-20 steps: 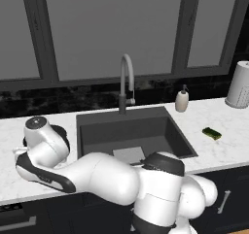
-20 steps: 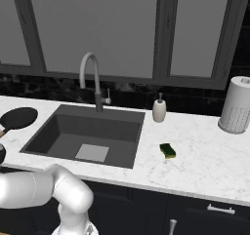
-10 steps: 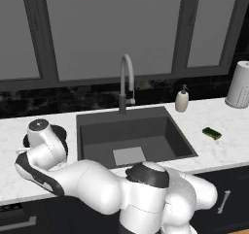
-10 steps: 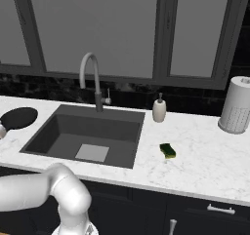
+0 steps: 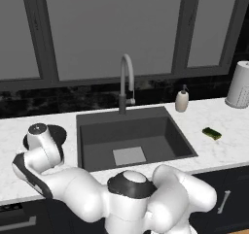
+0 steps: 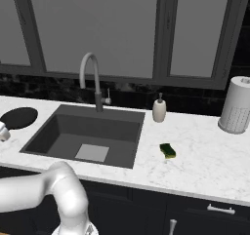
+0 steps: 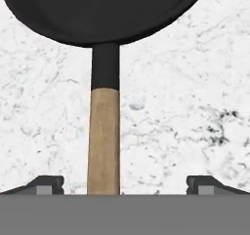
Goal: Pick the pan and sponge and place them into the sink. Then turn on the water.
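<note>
The black pan (image 5: pixel 59 130) lies on the marble left of the sink (image 5: pixel 155 141), half hidden behind my hand. In the hand view the pan (image 7: pixel 105 9) is at the top and its wooden handle (image 7: pixel 104 141) runs down between my fingertips, nearer the left one. My gripper (image 7: pixel 126 186) is open above the handle and touches nothing. From the right, the pan (image 6: pixel 18 118) sits left of the sink (image 6: pixel 63 131). The green sponge (image 5: pixel 212 133) (image 6: pixel 168 150) lies on the counter right of the basin. The grey faucet (image 5: pixel 125 77) (image 6: pixel 93 78) runs no water.
A beige soap dispenser (image 5: pixel 182 101) (image 6: pixel 159 110) stands behind the sink's right corner. A paper towel roll (image 5: pixel 240 85) (image 6: pixel 236 105) stands at the far right. My white arm bulks across the counter's front edge on the left.
My elbow has swung to the left and the hand has settled slightly over the pan's handle. The jaws stay open. Pan and sponge have not moved.
</note>
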Controlling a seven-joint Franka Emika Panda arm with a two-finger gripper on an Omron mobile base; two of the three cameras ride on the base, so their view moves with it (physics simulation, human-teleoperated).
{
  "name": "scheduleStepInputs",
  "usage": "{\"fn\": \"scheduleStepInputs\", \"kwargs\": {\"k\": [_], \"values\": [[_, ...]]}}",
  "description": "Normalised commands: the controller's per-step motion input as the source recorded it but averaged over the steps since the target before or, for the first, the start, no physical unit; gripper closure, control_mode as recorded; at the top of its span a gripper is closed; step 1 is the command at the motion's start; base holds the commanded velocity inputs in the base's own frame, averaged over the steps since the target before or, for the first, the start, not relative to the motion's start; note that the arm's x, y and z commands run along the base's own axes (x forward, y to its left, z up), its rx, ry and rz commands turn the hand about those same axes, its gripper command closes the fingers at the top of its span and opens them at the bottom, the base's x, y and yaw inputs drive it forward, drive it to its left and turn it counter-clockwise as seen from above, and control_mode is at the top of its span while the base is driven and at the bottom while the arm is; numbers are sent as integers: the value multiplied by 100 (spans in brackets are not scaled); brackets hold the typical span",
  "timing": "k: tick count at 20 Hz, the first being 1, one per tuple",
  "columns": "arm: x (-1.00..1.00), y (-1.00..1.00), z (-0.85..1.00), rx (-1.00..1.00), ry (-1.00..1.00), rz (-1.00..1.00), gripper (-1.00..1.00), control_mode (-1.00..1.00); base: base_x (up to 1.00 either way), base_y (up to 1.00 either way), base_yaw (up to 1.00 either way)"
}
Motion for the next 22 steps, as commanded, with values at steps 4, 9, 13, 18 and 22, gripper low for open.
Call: {"fn": "scheduleStepInputs", "kwargs": {"k": [4,9,13,18,22], "values": [[19,14,-25,0,7,0,-100,-100,0,0,0],[13,23,-27,-1,6,-1,-100,-100,0,0,0],[11,26,-30,-3,6,-3,-100,-100,0,0,0],[7,17,-40,-3,4,-2,100,-100,0,0,0],[0,0,-48,0,3,0,100,-100,0,0,0]]}}
